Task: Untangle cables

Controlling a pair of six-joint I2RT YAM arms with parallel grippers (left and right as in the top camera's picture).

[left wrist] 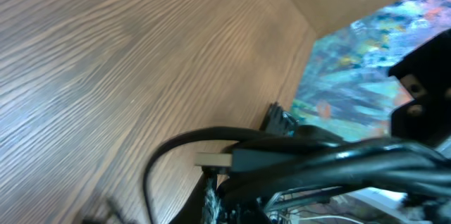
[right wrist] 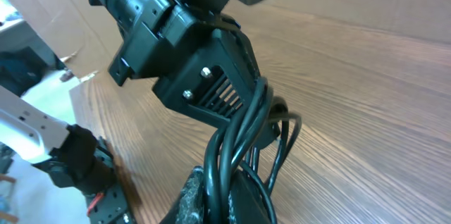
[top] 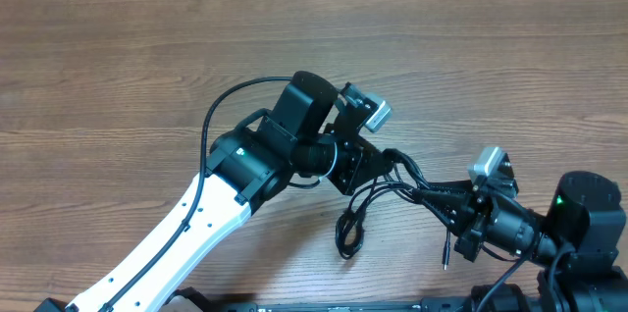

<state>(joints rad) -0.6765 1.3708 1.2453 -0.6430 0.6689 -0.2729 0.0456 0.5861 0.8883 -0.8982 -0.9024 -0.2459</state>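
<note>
— Overhead has both grippers clamped on the cables (top: 407,186): the left gripper (top: 371,167) pinches one side of the black bundle, the right gripper (top: 453,212) the other, close together above the wooden table (top: 147,57)
— So the step is pulling them apart?
— I judge so. Draw the two apart slowly and level, watching where strands cross; if the knot tightens, stop and regrip a single cord rather than the whole bunch
— What hangs free?
— A loop (top: 348,235) hangs in the air below the left gripper, and a loose plug end (top: 444,259) trails near the right one. The left wrist view has a metal-tipped plug (left wrist: 211,159) lying among the cords
— Anything in the way?
— The arm's own thick wiring (top: 218,121) arcs beside the left wrist and must not be snagged, and the grippers sit so near that their bodies could knock together
</note>
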